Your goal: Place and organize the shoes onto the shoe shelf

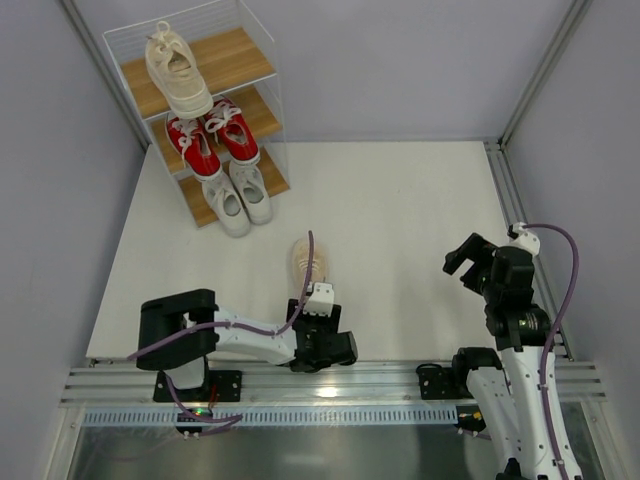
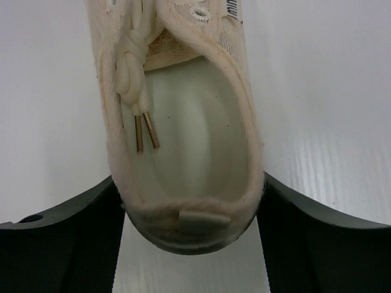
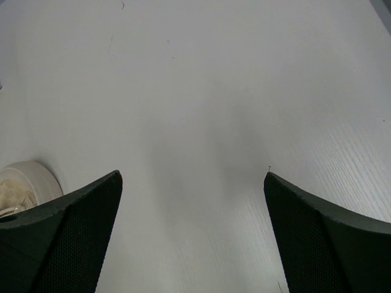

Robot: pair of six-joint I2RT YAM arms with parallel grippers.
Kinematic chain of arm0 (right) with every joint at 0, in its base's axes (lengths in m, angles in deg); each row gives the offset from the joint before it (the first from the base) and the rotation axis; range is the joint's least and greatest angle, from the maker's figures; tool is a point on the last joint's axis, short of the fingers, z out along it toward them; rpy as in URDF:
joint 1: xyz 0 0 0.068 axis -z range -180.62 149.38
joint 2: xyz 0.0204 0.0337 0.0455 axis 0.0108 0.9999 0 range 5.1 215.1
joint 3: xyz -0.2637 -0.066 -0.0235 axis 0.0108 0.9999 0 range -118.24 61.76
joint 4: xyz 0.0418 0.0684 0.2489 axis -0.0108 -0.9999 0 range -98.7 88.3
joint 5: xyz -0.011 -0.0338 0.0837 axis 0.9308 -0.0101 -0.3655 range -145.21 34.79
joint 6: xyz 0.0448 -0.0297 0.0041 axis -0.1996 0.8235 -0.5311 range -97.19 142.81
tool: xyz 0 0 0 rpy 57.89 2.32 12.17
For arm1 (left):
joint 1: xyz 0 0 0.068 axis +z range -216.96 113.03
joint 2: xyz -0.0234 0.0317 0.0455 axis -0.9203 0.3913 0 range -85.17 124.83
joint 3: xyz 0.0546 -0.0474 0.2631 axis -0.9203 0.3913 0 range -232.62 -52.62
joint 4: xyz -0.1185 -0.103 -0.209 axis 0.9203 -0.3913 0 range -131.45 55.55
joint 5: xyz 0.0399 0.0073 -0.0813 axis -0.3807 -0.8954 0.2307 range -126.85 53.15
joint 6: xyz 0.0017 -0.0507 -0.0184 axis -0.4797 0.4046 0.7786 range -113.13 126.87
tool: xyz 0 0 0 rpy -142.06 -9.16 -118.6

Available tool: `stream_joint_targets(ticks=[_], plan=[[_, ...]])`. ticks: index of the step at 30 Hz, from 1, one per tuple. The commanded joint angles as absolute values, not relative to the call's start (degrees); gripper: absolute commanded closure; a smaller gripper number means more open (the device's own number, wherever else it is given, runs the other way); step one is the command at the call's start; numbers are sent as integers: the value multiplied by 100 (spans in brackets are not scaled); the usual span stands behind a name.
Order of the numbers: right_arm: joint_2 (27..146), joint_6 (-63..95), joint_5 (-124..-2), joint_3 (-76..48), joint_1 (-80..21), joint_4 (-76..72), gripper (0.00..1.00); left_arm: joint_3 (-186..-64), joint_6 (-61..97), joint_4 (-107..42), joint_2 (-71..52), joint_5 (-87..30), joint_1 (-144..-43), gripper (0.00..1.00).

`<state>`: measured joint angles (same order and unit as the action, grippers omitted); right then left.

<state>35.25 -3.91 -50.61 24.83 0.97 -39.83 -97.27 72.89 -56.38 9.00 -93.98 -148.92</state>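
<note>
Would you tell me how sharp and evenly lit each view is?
Top external: sharp and evenly lit, with glare on the rail. Left wrist: the beige shoe is sharp, the fingers nearly black. Right wrist: the table is bright, softly shadowed at centre.

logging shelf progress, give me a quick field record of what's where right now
shoe shelf: far left corner of the table
top tier: shelved cream shoe, alone
middle tier: red pair
bottom tier: white pair
off shelf: loose cream shoe, on the table
left gripper: fingers either side of the loose shoe's heel, grip unclear
right gripper: open, holding nothing, above the table
</note>
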Motion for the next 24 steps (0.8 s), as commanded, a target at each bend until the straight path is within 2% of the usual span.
stream_joint_targets(ticks=[1,10,14,19,20,22,23,24], plan=[[3498,-417,-5178,2502,96,-3747,3,-9639,8033,-5607,1439,-9469,-14870,25],[3489,-434,-5249,2520,96,-3747,3,-10201,8816,-6468,1934,-9556,-14870,2],[3533,-452,-5327,2564,96,-3704,3,-10588,9719,-7485,2135,-9662,-14783,0],[3542,-452,-5354,2573,96,-3703,3,-11010,10056,-7928,2469,-9662,-14668,1],[3542,-443,-5337,2555,96,-3703,3,-10976,10013,-7849,2505,-9671,-14616,3],[3533,-426,-5345,2555,96,-3695,3,-10818,9662,-7385,2549,-9601,-14537,17],[3533,-417,-5345,2546,96,-3703,3,-10721,9478,-7139,2549,-9540,-14441,41],[3516,-426,-5345,2555,88,-3712,3,-10633,9189,-6667,2505,-9478,-14414,55]])
